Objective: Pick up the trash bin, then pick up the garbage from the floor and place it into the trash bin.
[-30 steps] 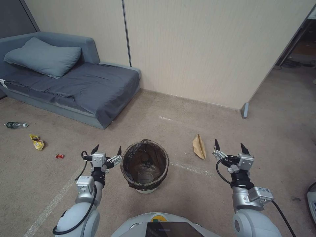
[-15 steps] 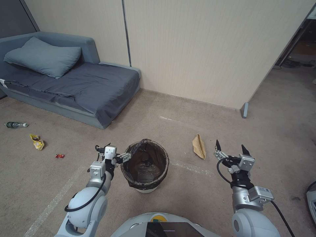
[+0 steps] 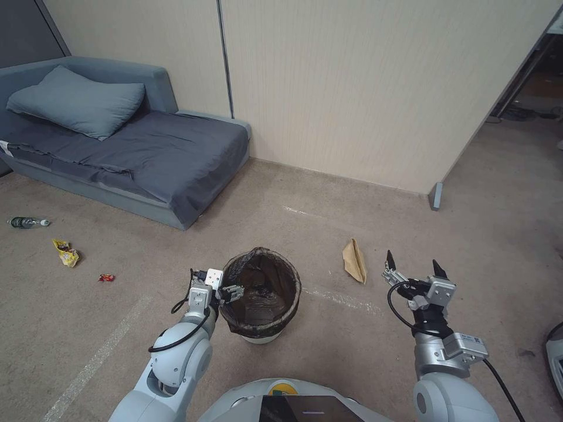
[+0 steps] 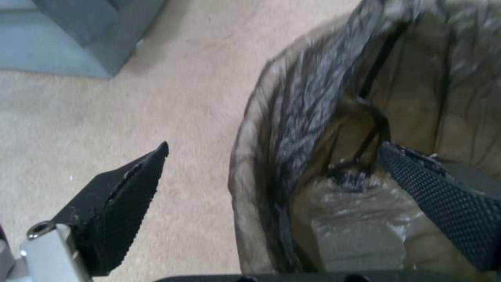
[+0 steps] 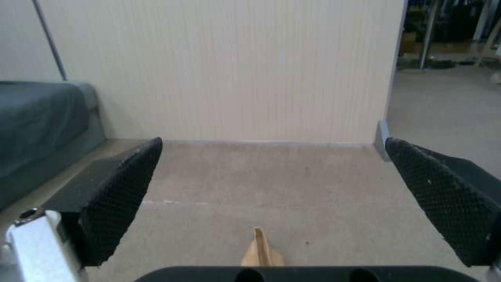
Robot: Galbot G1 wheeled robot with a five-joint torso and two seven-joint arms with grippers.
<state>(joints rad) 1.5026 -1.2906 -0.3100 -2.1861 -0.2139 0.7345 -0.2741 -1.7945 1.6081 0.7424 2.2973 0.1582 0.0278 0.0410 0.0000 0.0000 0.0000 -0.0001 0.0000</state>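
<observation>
The trash bin (image 3: 291,293), a white bucket lined with a dark crinkled bag, stands on the carpet right in front of me. My left gripper (image 3: 226,289) is open at the bin's left rim. In the left wrist view the bin's bagged rim (image 4: 292,117) runs between the spread fingers of the left gripper (image 4: 274,145), one finger outside and one inside. My right gripper (image 3: 412,261) hovers open to the bin's right, nothing in it. The garbage lies about: a tan paper bag (image 3: 355,261) (image 5: 261,250), a yellow wrapper (image 3: 65,253), a green bottle (image 3: 26,222), a tiny red wrapper (image 3: 106,278).
A grey sofa bed (image 3: 129,146) with a pillow stands at the back left. A beige partition wall (image 3: 352,88) runs behind, ending at a grey foot (image 3: 436,196). Open carpet lies to the right of the partition.
My left gripper has swung right and lowered from beside the bin onto its left rim. The right arm has barely moved.
</observation>
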